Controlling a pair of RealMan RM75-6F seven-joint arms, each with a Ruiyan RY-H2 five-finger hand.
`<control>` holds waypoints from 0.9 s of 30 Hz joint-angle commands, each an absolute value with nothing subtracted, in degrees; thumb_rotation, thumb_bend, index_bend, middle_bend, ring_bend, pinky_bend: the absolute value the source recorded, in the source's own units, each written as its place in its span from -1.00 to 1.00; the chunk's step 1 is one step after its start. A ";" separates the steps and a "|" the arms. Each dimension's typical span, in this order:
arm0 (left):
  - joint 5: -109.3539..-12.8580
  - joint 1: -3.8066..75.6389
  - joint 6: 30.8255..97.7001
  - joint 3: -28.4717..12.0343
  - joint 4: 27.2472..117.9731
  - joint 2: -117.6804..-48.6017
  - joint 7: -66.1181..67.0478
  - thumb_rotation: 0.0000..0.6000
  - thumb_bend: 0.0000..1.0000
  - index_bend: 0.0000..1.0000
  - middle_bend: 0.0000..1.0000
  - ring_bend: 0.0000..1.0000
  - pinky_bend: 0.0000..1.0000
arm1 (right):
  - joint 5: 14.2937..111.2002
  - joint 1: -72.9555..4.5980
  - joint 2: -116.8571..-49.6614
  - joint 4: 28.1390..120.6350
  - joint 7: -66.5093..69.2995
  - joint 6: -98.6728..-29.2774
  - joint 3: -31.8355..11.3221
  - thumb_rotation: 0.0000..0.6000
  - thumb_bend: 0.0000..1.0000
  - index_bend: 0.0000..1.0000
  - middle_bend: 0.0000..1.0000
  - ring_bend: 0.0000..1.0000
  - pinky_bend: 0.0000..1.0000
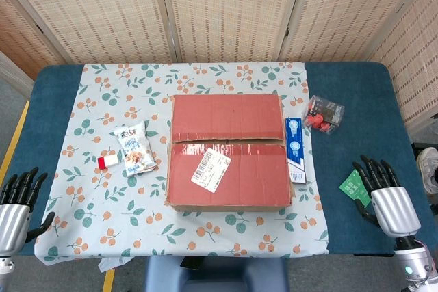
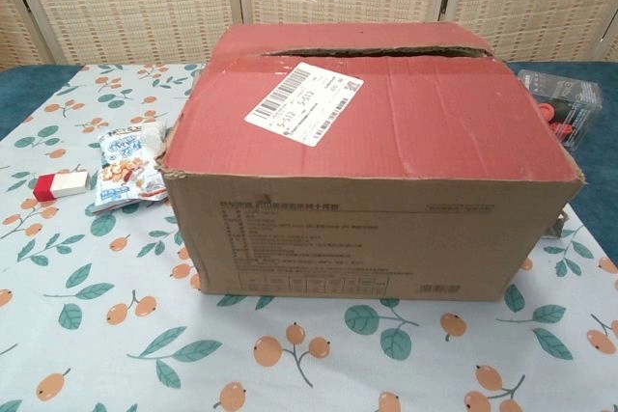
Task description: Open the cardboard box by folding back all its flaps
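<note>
Head view, left hand: left hand [image 1: 19,206] at the near left edge of the bench [image 1: 55,94], fingers spread and pointing away, released, holding nothing.
Head view, right hand: right hand [image 1: 387,196] at the near right, fingers spread, released; its fingertips lie just beside a green card [image 1: 353,186].
Cloth: leaf-and-berry patterned cloth [image 1: 116,217] covers the middle of the bench.
Box: cardboard box [image 1: 229,152] stands at the centre of the cloth, well apart from both hands; both red top flaps lie flat, with a narrow seam between them.
Chest view, box: near flap carries a white shipping label [image 2: 303,101]; the seam at the far side gapes slightly; printed text on the near brown wall is too small to read.
Left of box: snack packet [image 1: 135,150] and a small red-and-white eraser [image 1: 107,162], near each other.
Right of box: blue-and-white carton [image 1: 295,148] lying just beside the box wall.
Far right: clear container [image 1: 324,115] holding red items.
</note>
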State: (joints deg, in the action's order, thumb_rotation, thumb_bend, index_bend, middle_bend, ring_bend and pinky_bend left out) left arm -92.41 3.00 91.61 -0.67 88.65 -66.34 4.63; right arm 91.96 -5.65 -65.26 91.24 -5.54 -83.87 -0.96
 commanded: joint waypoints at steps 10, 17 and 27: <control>-92.50 4.40 89.36 -0.83 88.31 -66.25 4.07 1.00 -0.27 -1.00 -1.00 -1.00 -0.99 | 93.40 -8.35 -64.29 91.25 -1.56 -80.19 -0.42 1.00 -0.15 -1.00 -1.00 -1.00 -1.00; -91.79 6.15 87.89 -2.10 86.22 -66.20 0.74 1.00 -0.28 -1.00 -1.00 -1.00 -0.98 | 92.19 -14.87 -60.14 98.65 -2.52 -72.65 -3.41 1.00 -0.15 -1.00 -1.00 -1.00 -1.00; -89.09 7.86 86.35 -4.26 83.67 -65.58 -6.49 1.00 -0.28 -1.00 -1.00 -1.00 -0.99 | 86.28 -22.64 -63.35 102.30 -10.38 -66.72 -9.78 1.00 -0.15 -1.00 -1.00 -1.00 -1.00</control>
